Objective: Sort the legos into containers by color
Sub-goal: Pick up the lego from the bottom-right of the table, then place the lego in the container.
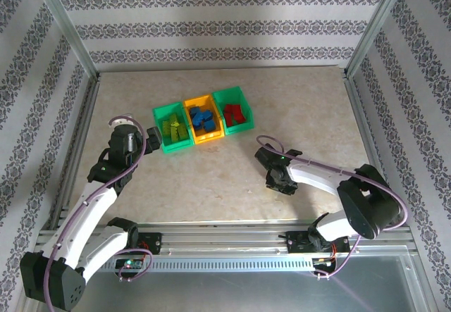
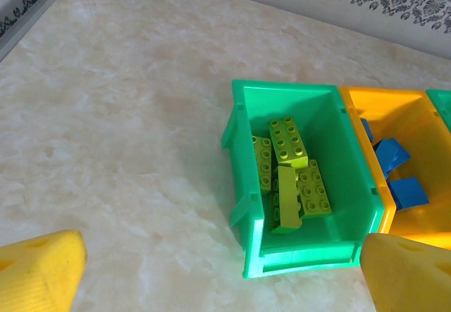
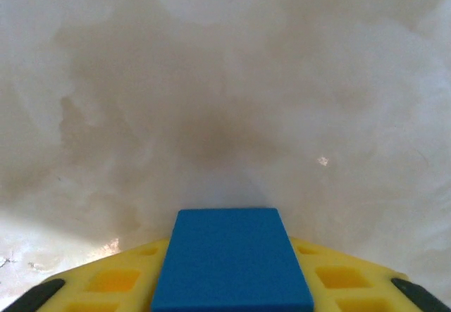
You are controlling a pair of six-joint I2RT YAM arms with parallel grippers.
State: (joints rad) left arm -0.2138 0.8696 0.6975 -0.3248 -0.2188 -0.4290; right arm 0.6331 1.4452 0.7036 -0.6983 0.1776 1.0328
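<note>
The right gripper (image 1: 280, 184), at four o'clock from the orange-yellow bin (image 1: 209, 138), is clamped on a blue brick (image 3: 231, 259). The left gripper (image 1: 152, 133) gapes wide and empty at nine o'clock of the left green bin (image 2: 282, 86), which holds yellow-green bricks (image 2: 292, 175). Blue bricks (image 1: 204, 119) lie in the orange-yellow bin, red bricks (image 1: 233, 112) in the right green bin (image 1: 239, 124).

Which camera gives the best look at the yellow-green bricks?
The left wrist view: the yellow-green bricks lie close up in the left green bin, studs clearly visible. The top view shows them as a small, distant patch inside that bin.
</note>
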